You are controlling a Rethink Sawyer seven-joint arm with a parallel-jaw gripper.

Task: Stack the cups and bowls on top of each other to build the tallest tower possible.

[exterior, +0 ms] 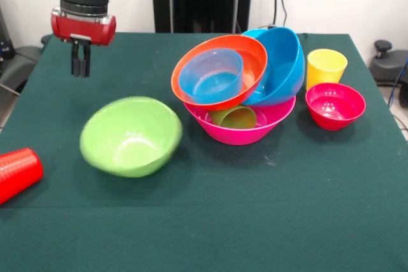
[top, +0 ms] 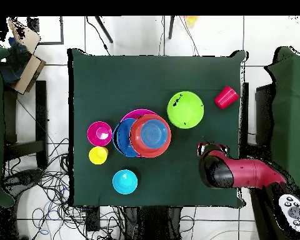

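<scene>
My gripper (exterior: 80,63) hangs above the table's far left in the front view, with its fingers (exterior: 76,62) close together and nothing between them. It also shows in the overhead view (top: 207,150). The lime green bowl (exterior: 131,136) (top: 185,109) sits tilted just in front of it. The tower stands on the pink bowl (exterior: 239,129) (top: 137,114), which holds a green cup (exterior: 234,117), the leaning large blue bowl (exterior: 284,65) (top: 121,139) and the tilted orange bowl (exterior: 253,62) (top: 135,141). A small translucent blue bowl (exterior: 211,76) (top: 153,133) lies inside the orange one.
A red cup (exterior: 17,172) (top: 226,97) lies on its side at the table's edge. A yellow cup (exterior: 326,67) (top: 98,155) and a magenta bowl (exterior: 335,105) (top: 99,133) stand beside the tower. A cyan bowl (top: 125,181) sits apart near the robot's side.
</scene>
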